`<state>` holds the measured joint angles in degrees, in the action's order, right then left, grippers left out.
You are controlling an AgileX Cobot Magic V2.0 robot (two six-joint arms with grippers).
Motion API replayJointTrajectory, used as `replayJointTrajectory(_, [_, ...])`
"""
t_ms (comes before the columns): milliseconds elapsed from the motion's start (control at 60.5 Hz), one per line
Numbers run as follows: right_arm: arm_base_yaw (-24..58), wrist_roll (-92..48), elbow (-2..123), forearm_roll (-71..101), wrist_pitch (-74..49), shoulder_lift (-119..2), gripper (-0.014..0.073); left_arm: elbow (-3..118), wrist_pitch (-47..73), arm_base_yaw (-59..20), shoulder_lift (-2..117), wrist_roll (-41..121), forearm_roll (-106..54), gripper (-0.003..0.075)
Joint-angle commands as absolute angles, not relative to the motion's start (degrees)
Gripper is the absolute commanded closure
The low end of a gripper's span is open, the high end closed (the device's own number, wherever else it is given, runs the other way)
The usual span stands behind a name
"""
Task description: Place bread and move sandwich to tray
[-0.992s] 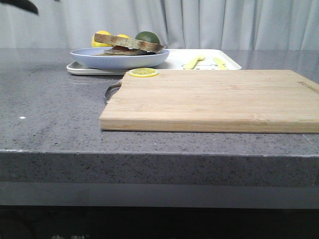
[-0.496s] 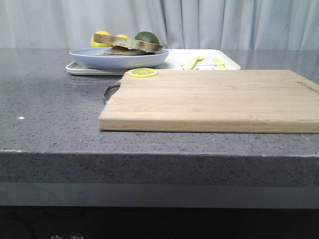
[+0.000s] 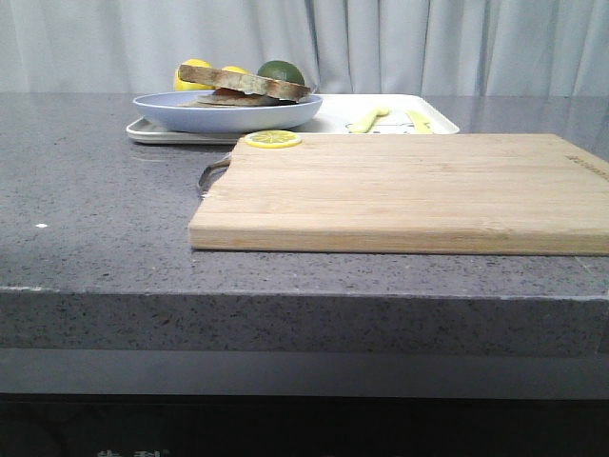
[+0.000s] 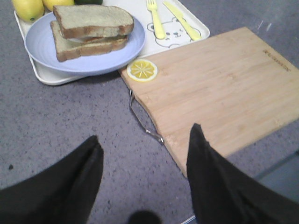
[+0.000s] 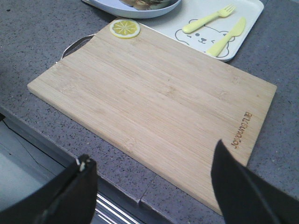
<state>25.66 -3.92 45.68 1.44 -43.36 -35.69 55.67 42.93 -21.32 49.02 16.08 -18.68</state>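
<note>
The sandwich (image 3: 245, 86) is two brown-crusted slices stacked on a round pale-blue plate (image 3: 171, 109), which stands on the white tray (image 3: 333, 114) at the back left. In the left wrist view the top bread slice (image 4: 93, 18) lies on the lower slice (image 4: 84, 44); the filling is almost hidden. The plate (image 4: 46, 46) covers one end of the tray (image 4: 140, 11). My left gripper (image 4: 145, 144) is open and empty above the grey counter, near the board's handle. My right gripper (image 5: 153, 161) is open and empty over the counter's front edge. Neither gripper shows in the front view.
A wooden cutting board (image 3: 400, 190) with a metal handle (image 4: 140, 119) lies in front of the tray, a lemon slice (image 3: 273, 139) on its back left corner. A yellow fork (image 4: 155, 18) and knife (image 4: 182, 21) lie on the tray. Lemons (image 3: 195, 71) and a lime (image 3: 282, 70) sit behind the plate.
A dark arm part seen at the top left corner of the front view a second ago has left the view. The plate, tray and board have not moved.
</note>
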Motion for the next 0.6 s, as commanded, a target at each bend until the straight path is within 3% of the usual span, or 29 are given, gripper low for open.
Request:
replayJointTrajectory(0, [25.4, -4.0, 47.1, 1.3, -39.6, -35.7, 0.0064, 53.2, 38.8, -22.0, 44.7, 16.2, -18.0, 0.0318])
replayJointTrajectory(314, [25.4, -4.0, 47.1, 1.3, -39.6, -35.7, 0.0064, 46.5, 40.1, -21.8, 34.9, 6.5, 0.0, 0.0318])
replayJointTrajectory(579, [25.4, -4.0, 47.1, 1.3, -39.8, -35.7, 0.0064, 46.5, 39.3, -21.8, 34.1, 5.2, 0.0, 0.0318])
